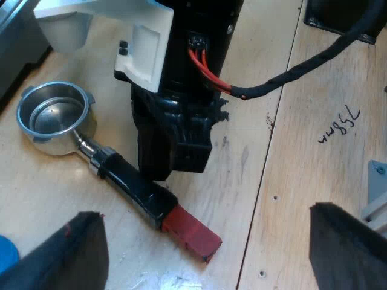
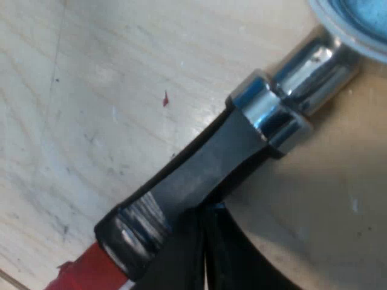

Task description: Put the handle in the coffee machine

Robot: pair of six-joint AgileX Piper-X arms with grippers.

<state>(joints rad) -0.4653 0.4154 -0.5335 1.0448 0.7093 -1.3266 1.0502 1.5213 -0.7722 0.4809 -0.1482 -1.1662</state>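
The metal holder (image 1: 55,118) lies flat on the wooden table, its basket facing up. Its dark handle (image 1: 130,187) ends in a red tip (image 1: 190,232). My right gripper (image 1: 154,166) stands down on the black part of that handle. Seen from its own wrist, my right gripper (image 2: 205,241) has its fingers pressed together with only a thin seam between them. Their tips meet the edge of the handle (image 2: 199,172), near its red end. My left gripper (image 1: 205,254) hangs above the red tip, open, with nothing between its fingers.
A dark grey machine edge (image 1: 15,42) stands by the holder's basket. A white part (image 1: 145,42) is mounted on the right arm above the gripper. A blue object (image 1: 6,254) peeks in beside my left finger. The table (image 1: 290,181) carries handwriting and screw holes.
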